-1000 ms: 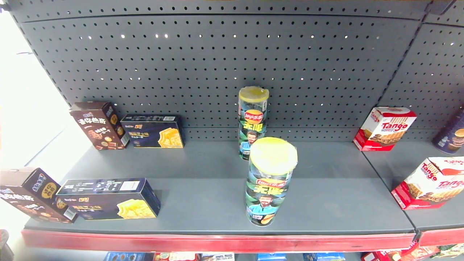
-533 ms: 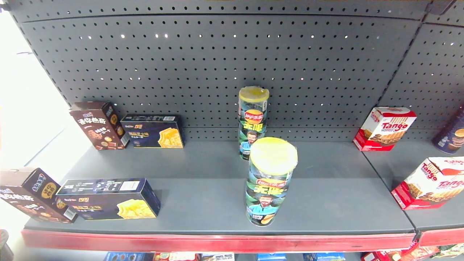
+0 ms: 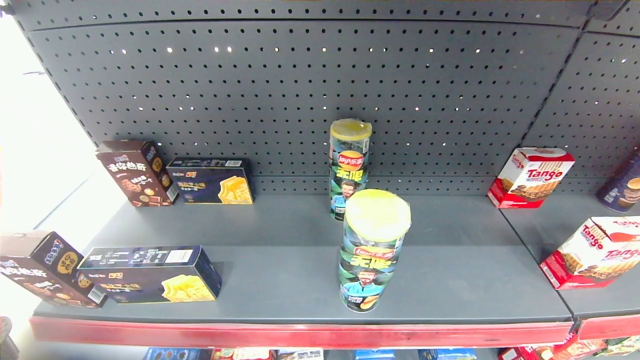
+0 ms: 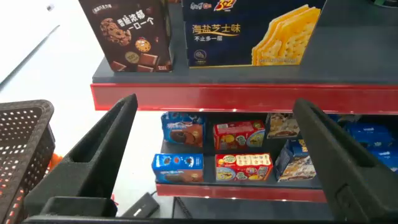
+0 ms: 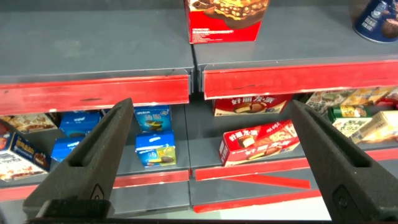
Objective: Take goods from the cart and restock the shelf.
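Shelf [image 3: 450,270] room is left open in the middle. A black basket [image 4: 22,149], likely the cart, is seen near it. Flat boxes [image 3: 150,274] are laid at the left, and a front chip can [image 3: 374,250] is stood just ahead of a back chip can [image 3: 349,165]. The left claw [image 4: 214,104] and right claw [image 5: 211,104] are spread wide, nothing held. The tall front can could be tipped if goods are pushed in too close.

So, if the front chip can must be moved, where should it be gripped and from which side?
Probably around the middle of the front chip can, coming from the open front. It stands upright, tall and round, with bare shelf either side and a second can behind.
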Motion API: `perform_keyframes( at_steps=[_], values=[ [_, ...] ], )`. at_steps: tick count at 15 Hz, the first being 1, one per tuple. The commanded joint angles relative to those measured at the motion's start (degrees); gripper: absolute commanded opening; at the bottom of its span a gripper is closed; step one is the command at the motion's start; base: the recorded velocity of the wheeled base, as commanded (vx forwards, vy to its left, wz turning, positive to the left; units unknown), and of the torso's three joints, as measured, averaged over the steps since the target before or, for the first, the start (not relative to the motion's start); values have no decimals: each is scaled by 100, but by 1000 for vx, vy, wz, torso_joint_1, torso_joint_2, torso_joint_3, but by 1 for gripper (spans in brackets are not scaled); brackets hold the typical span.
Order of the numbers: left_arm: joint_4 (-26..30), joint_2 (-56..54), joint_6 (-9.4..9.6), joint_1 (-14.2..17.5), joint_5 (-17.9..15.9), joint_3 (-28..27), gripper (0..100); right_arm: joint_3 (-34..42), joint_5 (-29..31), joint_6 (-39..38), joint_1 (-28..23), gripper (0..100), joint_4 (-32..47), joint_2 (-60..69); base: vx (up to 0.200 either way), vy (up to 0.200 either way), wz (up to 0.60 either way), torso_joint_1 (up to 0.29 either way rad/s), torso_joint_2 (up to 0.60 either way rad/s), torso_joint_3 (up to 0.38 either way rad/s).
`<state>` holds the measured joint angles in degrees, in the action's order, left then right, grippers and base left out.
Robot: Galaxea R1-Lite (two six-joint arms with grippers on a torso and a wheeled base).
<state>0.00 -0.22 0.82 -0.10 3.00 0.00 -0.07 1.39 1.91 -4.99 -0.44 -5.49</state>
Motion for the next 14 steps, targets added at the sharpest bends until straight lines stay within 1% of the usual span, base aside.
perform_keyframes(
  at_steps=[1, 2, 3, 4, 5, 6, 7, 8, 10, 12, 14],
  values=[
    [9, 22, -29, 1, -1, -9, 100, -828, -104, 90, 112, 100, -255, -339, 0, 0, 0, 0, 0, 0],
    [-9, 22, -73, 1, 8, -9, 100, -2058, -174, -104, 156, 100, -176, -2141, 0, 0, 0, 0, 0, 0],
    [-9, 22, -99, 1, -1, 0, 100, -2665, -385, -112, 367, 100, -299, -2923, 0, 0, 0, 0, 0, 0],
    [-9, 22, -99, 1, 8, -9, 100, -2805, -622, 2, 639, 100, -299, -3116, 0, 0, 0, 0, 0, 0],
    [-9, 22, -108, 1, 8, 0, 100, -2919, -754, 151, 1114, 100, -352, -3635, 0, 0, 0, 0, 0, 0],
    [-9, 22, -99, 1, -1, 0, 100, -3025, -754, 160, 1457, 100, -501, -4057, 0, 0, 0, 0, 0, 0],
    [-9, 22, -90, 1, -19, 0, 100, -3060, -754, 160, 1650, 100, -580, -4259, 0, 0, 0, 0, 0, 0],
    [0, 22, -82, 1, -54, -9, 100, -3060, -754, 160, 2081, 100, -765, -4760, 0, 0, 0, 0, 0, 0],
    [-9, 22, -108, 1, -36, -9, 100, -3016, -763, 169, 2485, 100, -897, -5287, 0, 0, 0, 0, 0, 0],
    [-9, 22, -126, 1, -27, 0, 100, -3174, -745, 178, 2960, 100, -905, -5753, 0, 0, 0, 0, 0, 0],
    [-9, 22, -126, 1, -27, 0, 100, -3227, -658, 195, 3250, 100, -905, -6043, 0, 0, 0, 0, 0, 0]
  ],
)
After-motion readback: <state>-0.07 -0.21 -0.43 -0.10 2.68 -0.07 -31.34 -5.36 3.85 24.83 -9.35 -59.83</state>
